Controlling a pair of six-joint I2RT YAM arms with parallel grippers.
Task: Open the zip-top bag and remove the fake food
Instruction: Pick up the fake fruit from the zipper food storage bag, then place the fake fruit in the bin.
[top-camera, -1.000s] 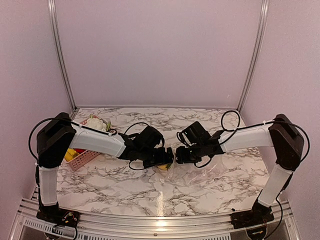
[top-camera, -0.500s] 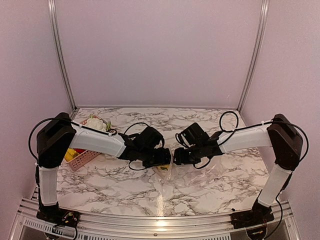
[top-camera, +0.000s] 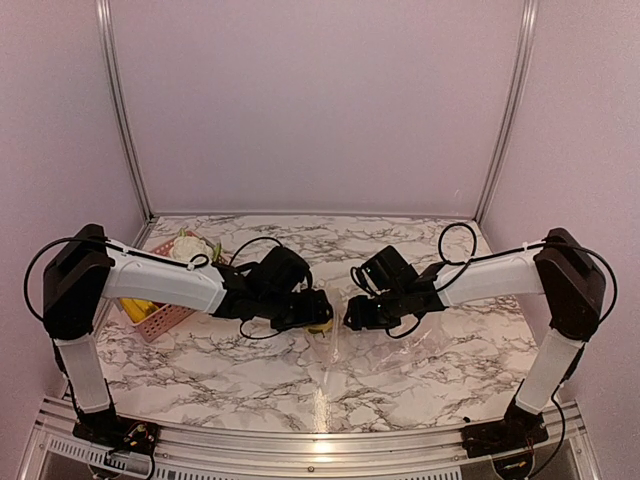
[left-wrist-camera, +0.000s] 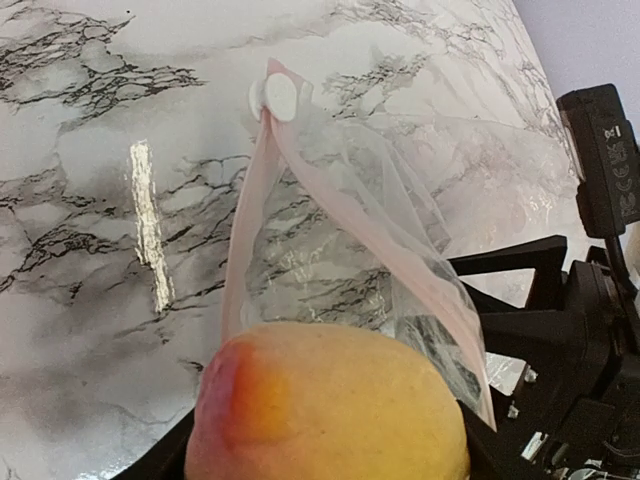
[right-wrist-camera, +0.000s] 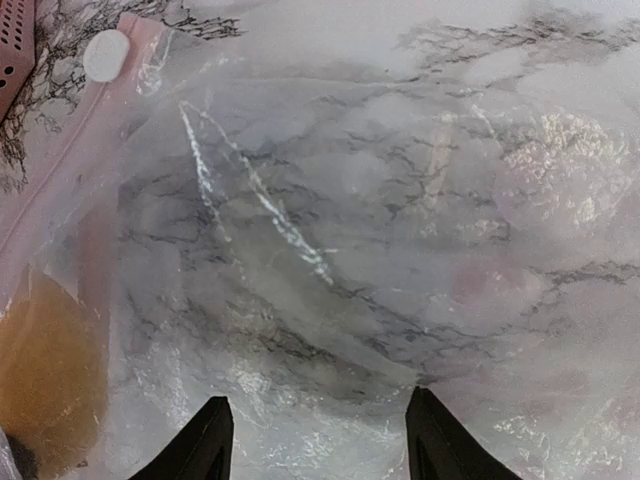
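Left claw (left-wrist-camera: 320, 462): clamped on a yellow-orange fake food (left-wrist-camera: 330, 400) piece at the bag's mouth, likely to draw it out.
Right claw (right-wrist-camera: 318, 440): spread, low over the zip-top bag (right-wrist-camera: 330, 230), probably to steady it.
Bag: on the worktop (left-wrist-camera: 90, 200), mouth edge lifted, slider (left-wrist-camera: 278, 98) at the strip's far end.

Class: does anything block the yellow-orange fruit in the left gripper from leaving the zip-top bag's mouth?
Nothing visible does. On the zip-top bag, the zip strips are parted from the white slider, and the fruit in the left gripper sits bare between them. The right gripper is over the clear film, not across the mouth.
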